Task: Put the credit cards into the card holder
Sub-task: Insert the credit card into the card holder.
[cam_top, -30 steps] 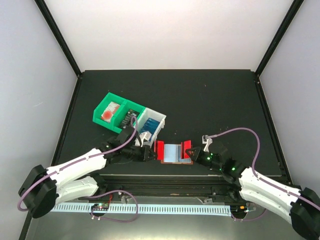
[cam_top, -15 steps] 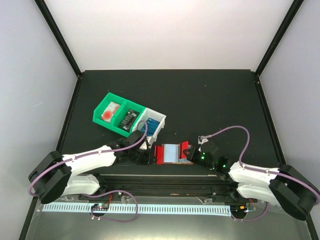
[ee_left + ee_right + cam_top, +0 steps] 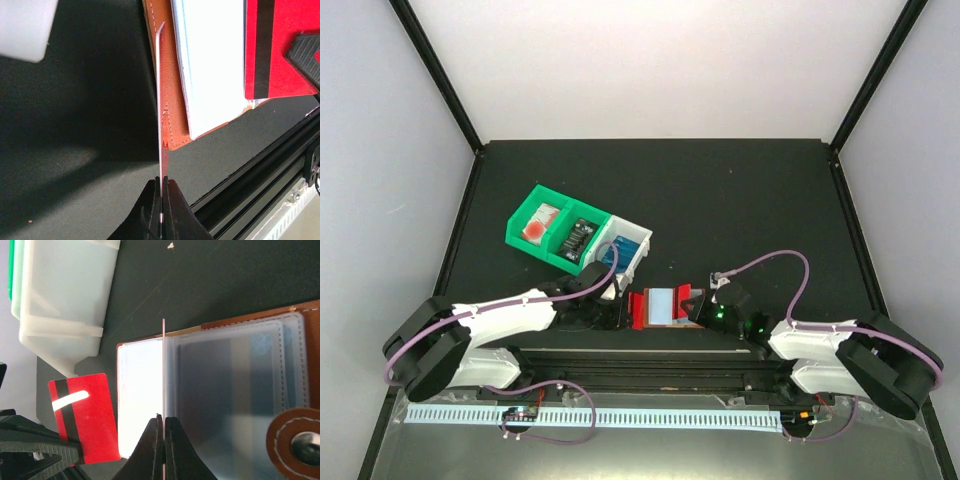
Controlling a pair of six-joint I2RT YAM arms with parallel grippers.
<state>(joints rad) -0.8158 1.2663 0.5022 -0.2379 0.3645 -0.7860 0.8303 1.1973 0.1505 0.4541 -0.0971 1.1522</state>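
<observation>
White-shelled arms (image 3: 500, 312), black joints, black wedge-fingered tools (image 3: 161, 186) (image 3: 163, 421), looping purple cables (image 3: 770, 262).

Even, diffuse overhead light is recorded in the top view — the white back wall (image 3: 660, 60) is rendered near washed-out, the black table (image 3: 740, 200) matte and dark. In the left wrist view a soft shadow is cast beside the card holder (image 3: 175, 120); the white bin (image 3: 22, 25) is blurred.

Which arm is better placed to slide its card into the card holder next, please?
Probably right: the right gripper holds its card edge-on over the card holder's clear pockets; the left gripper's card stands beside its outer edge.
</observation>
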